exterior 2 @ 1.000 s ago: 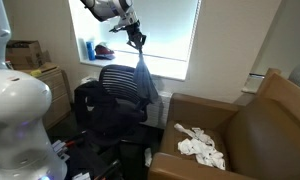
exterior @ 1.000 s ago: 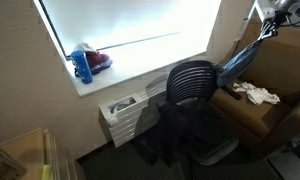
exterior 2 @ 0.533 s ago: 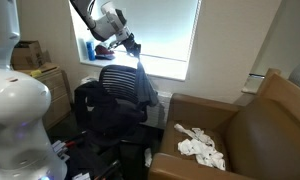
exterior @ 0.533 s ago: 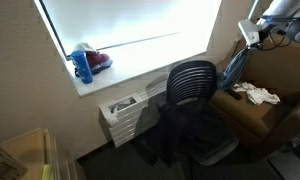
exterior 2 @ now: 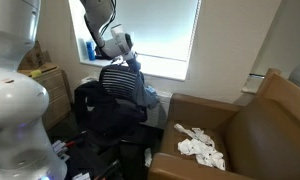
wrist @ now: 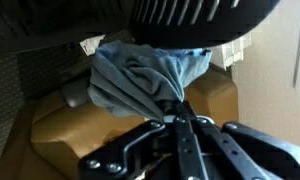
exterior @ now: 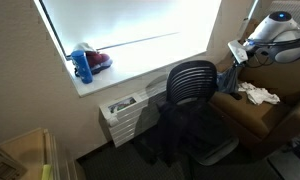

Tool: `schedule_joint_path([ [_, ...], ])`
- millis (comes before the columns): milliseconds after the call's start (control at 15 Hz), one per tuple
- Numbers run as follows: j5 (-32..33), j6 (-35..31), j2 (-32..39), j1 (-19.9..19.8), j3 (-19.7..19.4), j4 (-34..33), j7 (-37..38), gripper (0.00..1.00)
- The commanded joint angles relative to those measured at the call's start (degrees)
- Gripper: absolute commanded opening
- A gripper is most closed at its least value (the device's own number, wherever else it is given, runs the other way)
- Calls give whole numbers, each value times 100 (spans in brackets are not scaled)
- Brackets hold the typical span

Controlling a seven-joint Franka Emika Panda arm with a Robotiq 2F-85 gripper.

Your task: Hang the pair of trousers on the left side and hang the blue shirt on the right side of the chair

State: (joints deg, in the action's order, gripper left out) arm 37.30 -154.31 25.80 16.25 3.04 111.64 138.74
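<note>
In the wrist view we see the gripper point(wrist: 178, 112) at the lower centre, its fingers pressed together on a bunched fold of the blue shirt point(wrist: 150, 78); the chair point(wrist: 190, 20) fills the top of the frame, its ribbed back just beyond the cloth. In an exterior view the shirt point(exterior 2: 145, 90) hangs from the gripper point(exterior 2: 133, 64) against the edge of the chair back point(exterior 2: 112, 80); dark trousers point(exterior 2: 95, 112) drape over the chair at centre left; a white cloth point(exterior 2: 200, 148) lies on the brown armchair point(exterior 2: 255, 120) at lower right.
</note>
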Motion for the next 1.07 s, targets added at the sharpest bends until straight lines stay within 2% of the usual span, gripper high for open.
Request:
schedule_joint_path([
  [0, -745, -926, 428, -86, 226, 112, -1154, 0],
  [67, -1021, -1138, 533, -60, 283, 152, -1542, 0],
  [133, -1055, -1147, 664, -474, 819, 130, -1779, 0],
  [200, -1682, -1172, 762, -376, 848, 126, -2437, 0],
  [267, -1702, -999, 887, -877, 1475, 73, -2660, 0],
  [533, -2614, -256, 1367, -1862, 2782, -111, -4185, 0],
  [600, -3463, -127, 1249, -1320, 2230, -133, -4691, 0],
  [667, -3525, -461, 1030, -957, 1862, 30, -4511, 1],
  [800, -3978, -290, 1080, -966, 1824, -26, -5016, 1],
  [1000, -4008, -281, 1084, -932, 1824, -32, -5035, 1],
])
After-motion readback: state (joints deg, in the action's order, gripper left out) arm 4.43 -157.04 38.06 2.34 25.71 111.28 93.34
